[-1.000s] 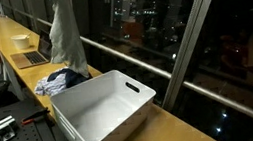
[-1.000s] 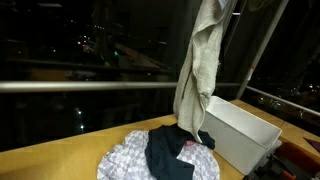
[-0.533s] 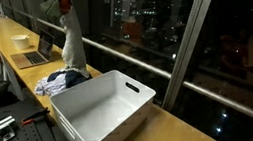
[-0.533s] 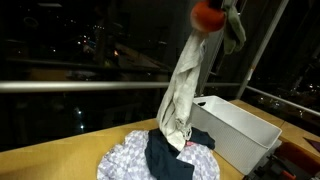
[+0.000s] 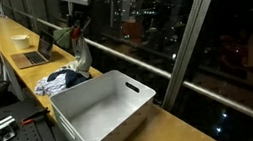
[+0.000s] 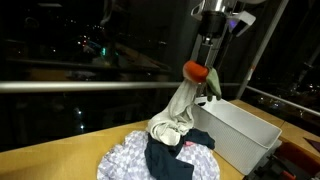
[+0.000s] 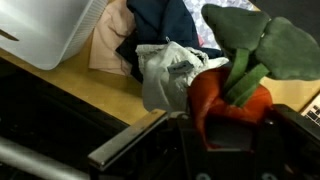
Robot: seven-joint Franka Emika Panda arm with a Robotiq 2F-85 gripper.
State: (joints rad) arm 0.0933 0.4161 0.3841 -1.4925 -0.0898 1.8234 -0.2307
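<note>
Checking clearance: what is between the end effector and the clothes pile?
A pale garment hangs from the end effector to the pile, in both exterior views.

White bin [image 5: 125,129] on wooden counter [image 5: 179,133] by dark window; open laptop [image 5: 35,56], white bowl [image 5: 22,41] farther along.

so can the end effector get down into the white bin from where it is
probably yes: the white bin is open-topped and looks empty, with nothing over it. the end effector hangs beside it but grips an orange plush toy with the grey cloth hanging from it, which would drag along
</note>
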